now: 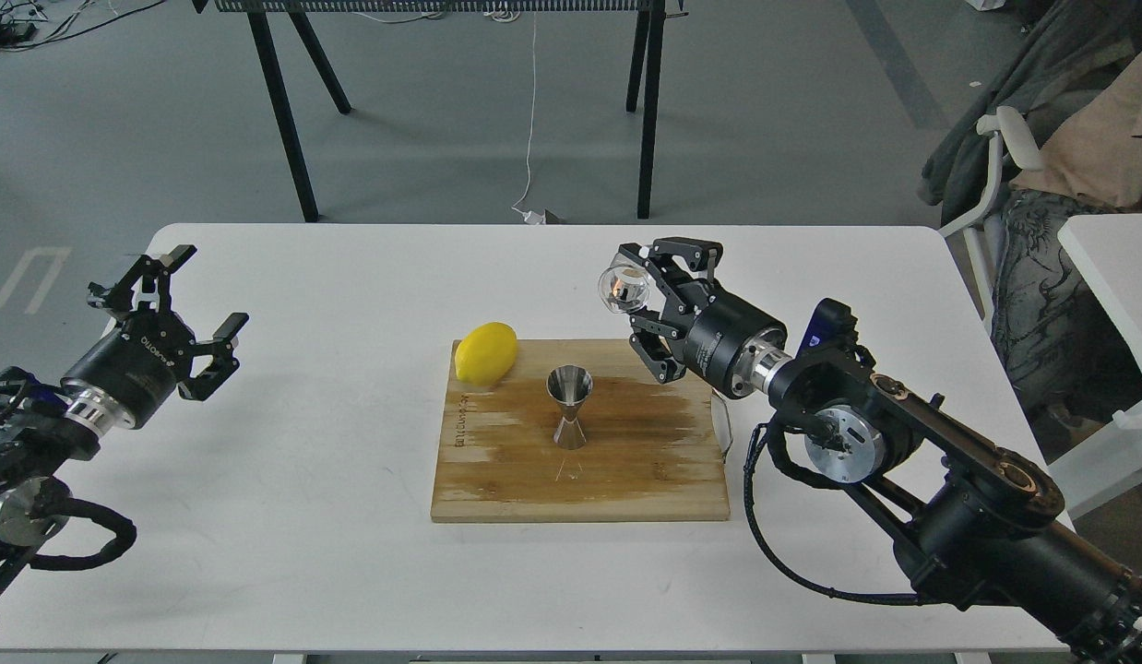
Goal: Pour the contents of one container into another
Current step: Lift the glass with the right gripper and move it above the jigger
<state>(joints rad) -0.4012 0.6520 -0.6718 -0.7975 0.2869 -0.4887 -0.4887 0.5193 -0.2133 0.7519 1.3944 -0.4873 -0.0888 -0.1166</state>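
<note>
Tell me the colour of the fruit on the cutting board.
Bright yellow: the lemon at the board's far left corner, seen clearly in the head view.

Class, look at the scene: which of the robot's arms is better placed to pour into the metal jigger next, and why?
The right. Its right gripper already holds the glass cup raised beside the cutting board, near the jigger. The left gripper is open, empty and far off by the table's left edge.
</note>
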